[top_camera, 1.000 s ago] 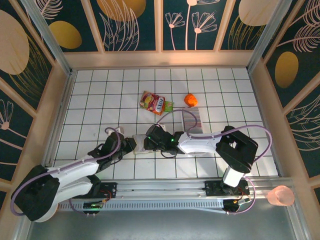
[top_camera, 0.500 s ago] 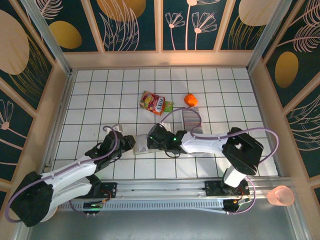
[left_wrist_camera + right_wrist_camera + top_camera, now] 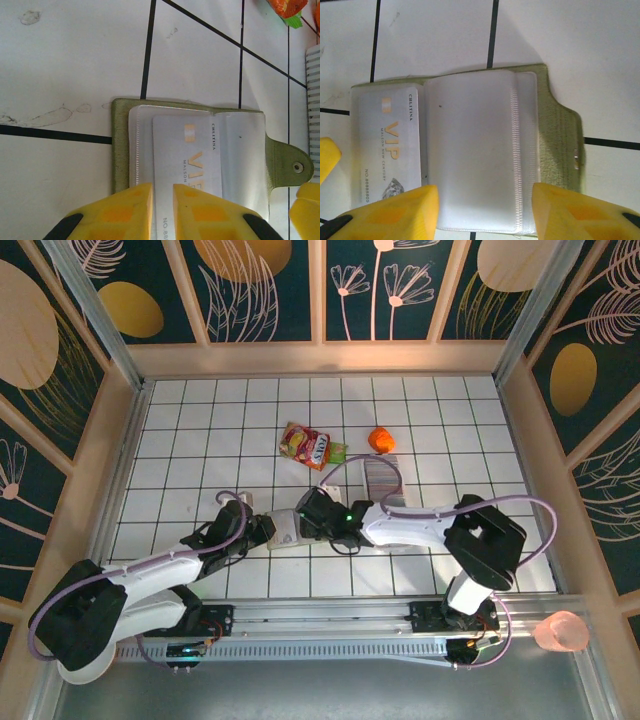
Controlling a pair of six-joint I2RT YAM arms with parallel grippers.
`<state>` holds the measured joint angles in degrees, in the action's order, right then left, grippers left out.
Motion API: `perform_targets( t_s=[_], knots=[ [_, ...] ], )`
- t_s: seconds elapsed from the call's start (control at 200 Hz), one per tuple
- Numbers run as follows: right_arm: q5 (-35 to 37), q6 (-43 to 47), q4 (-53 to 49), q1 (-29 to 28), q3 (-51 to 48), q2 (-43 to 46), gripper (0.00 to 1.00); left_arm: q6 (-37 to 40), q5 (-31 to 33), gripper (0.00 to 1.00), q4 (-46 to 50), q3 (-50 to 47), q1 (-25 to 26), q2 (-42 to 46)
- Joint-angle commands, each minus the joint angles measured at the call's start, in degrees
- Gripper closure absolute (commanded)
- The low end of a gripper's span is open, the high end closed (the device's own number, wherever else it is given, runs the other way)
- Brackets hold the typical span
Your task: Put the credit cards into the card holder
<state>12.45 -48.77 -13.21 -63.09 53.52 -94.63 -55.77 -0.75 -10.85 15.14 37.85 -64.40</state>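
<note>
Silver credit card [image 3: 187, 159] inside open card holder [image 3: 120, 150]

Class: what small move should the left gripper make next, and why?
Probably nudge the VIP card slightly deeper: the left gripper sits at its near edge, and a strip of sleeve shows beyond its far edge in the card holder.
</note>
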Motion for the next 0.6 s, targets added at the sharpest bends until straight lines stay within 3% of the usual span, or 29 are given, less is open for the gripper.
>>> perform_targets(
  t_s=[0.0, 0.596],
  knots=[
    [-1.07, 0.63, 1.34, -0.10, 1.81, -1.87, 0.48, 0.18, 1.67, 0.81, 0.04, 0.94, 0.10, -0.54],
    [-5.71, -0.18, 4.84, -0.12, 2.06, -6.61, 0.51, 0.05, 0.73, 0.82, -1.25, 0.24, 0.12, -1.57]
  ],
)
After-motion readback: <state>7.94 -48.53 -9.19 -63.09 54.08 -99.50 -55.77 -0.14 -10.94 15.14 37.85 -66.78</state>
